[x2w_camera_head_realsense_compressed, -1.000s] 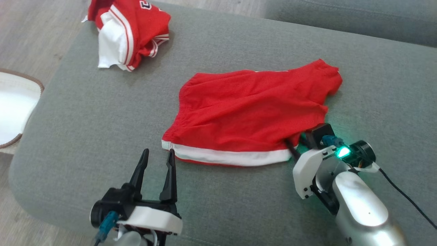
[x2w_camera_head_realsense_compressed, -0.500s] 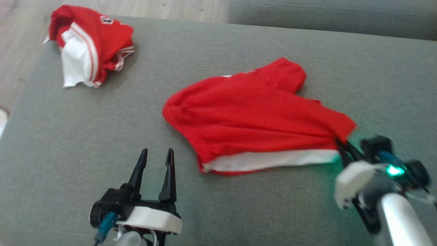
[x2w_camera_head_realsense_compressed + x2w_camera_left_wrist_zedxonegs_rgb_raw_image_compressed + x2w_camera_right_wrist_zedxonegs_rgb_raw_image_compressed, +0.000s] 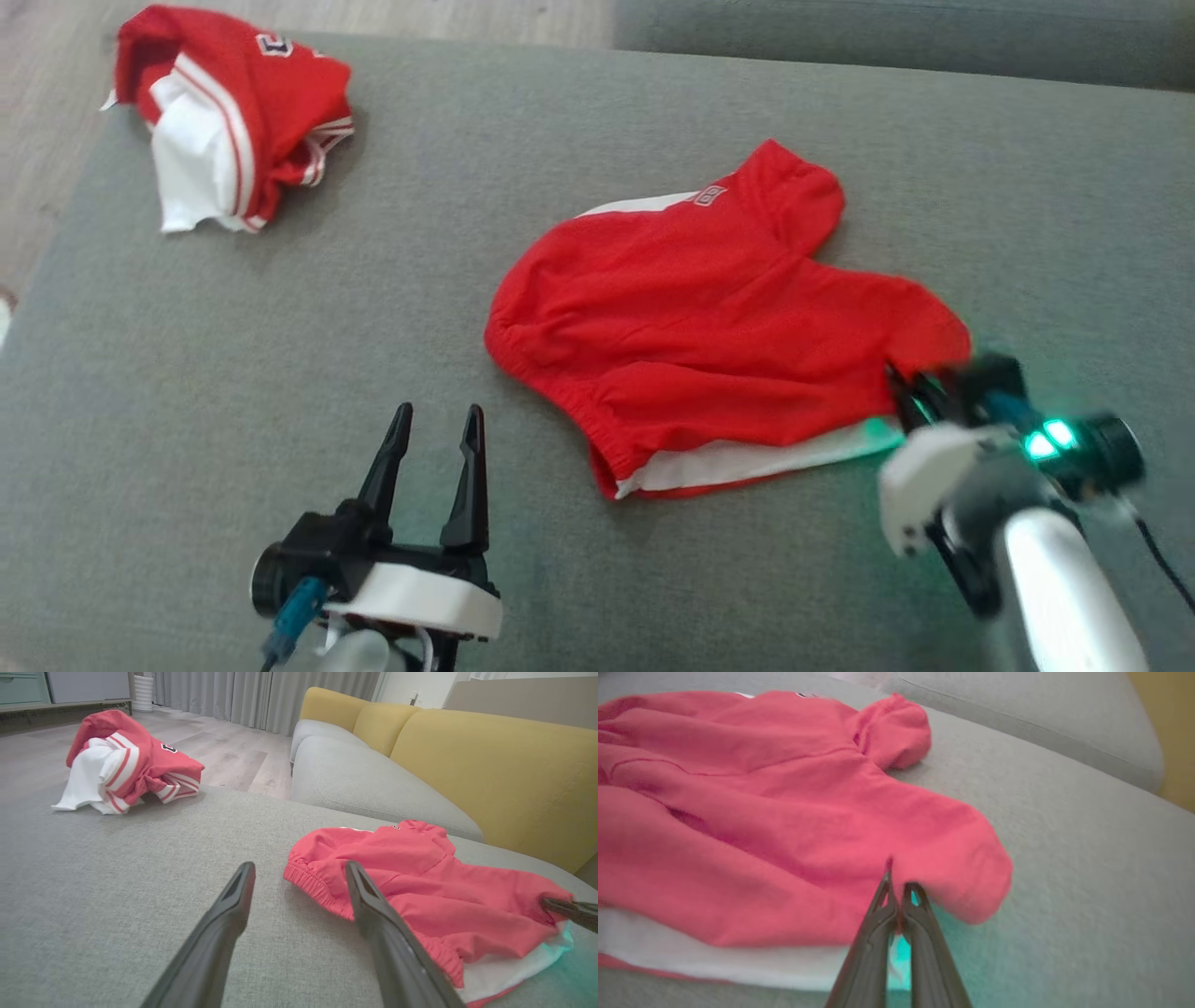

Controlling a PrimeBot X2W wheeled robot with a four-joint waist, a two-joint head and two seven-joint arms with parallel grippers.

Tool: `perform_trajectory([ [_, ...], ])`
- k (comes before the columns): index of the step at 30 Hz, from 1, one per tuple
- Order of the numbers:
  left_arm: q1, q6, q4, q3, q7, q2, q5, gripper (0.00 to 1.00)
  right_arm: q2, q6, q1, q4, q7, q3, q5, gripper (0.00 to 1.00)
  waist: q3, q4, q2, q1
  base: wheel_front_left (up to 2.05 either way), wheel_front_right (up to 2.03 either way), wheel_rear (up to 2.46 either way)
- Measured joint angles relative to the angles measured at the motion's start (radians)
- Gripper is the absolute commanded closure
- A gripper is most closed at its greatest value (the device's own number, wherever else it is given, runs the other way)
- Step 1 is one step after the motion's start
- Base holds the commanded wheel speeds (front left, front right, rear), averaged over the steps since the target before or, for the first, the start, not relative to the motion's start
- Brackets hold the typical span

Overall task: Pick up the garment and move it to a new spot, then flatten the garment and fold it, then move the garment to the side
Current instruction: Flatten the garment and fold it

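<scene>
Red shorts point(image 3: 709, 327) lie rumpled at the middle of the grey cushion point(image 3: 233, 373). Right tool point(image 3: 898, 385) is pinched tight on their edge, toward the cushion's front; left tool point(image 3: 434, 420) is spread wide, empty. Fabric looks light, limp, likely slippery: grip hem or waistband corners.

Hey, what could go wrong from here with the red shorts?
The right end effector pinches just a small fold at the edge of the red shorts, so the cloth may slip free. With the left end effector open and off the cloth, a one-sided pull may bunch the shorts.
</scene>
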Motion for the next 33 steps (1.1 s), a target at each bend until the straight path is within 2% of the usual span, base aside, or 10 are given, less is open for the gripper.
perform_trajectory([
  [4,-0.008,-0.007,0.007,-0.006,-0.001,-0.008,0.000,0.00,0.001,0.000,-0.111,0.086,-0.005,0.044,-0.016,1.00,0.011,0.031,0.0000,0.0000,0.00,0.00,0.00],
  [5,-0.010,-0.008,0.009,-0.007,-0.001,-0.009,0.000,0.00,0.001,0.000,-0.133,0.105,-0.012,0.059,-0.013,0.95,0.013,0.039,0.0000,0.0000,0.00,0.00,0.00],
  [6,-0.014,-0.007,0.012,-0.008,-0.001,-0.011,0.000,0.00,0.001,0.000,-0.148,0.120,-0.017,0.074,0.000,0.73,0.015,0.046,0.0000,0.0000,0.00,0.00,0.00],
  [7,-0.016,-0.007,0.012,-0.008,-0.001,-0.012,0.000,0.00,0.001,0.000,-0.159,0.133,-0.028,0.092,0.016,0.10,0.017,0.052,0.0000,0.0000,0.00,0.00,0.00],
  [8,-0.017,-0.007,0.012,-0.008,-0.001,-0.011,0.000,0.00,0.001,0.000,-0.164,0.142,-0.039,0.109,0.029,0.00,0.019,0.057,0.0000,0.0000,0.00,0.00,0.00],
  [12,-0.016,-0.007,0.016,-0.006,-0.001,-0.010,0.000,0.00,0.001,0.000,-0.166,0.160,-0.080,0.156,0.090,0.00,0.019,0.059,0.0000,0.0000,0.00,0.00,0.00],
  [16,-0.016,-0.006,0.016,-0.002,-0.001,-0.009,0.000,0.00,0.001,0.000,-0.165,0.128,-0.111,0.163,0.110,0.00,0.014,0.042,0.0000,0.0000,0.00,0.00,0.00],
  [23,-0.016,0.002,0.015,-0.001,-0.001,-0.009,0.000,0.00,0.001,0.000,-0.106,0.006,-0.125,0.088,0.126,0.00,0.008,0.001,0.0000,0.0000,0.00,0.00,0.00],
  [33,-0.016,0.002,0.015,-0.002,-0.001,-0.008,0.000,0.00,0.001,0.000,-0.047,-0.011,-0.097,0.022,0.146,0.00,0.012,0.008,0.0000,0.0000,0.00,0.00,0.00],
])
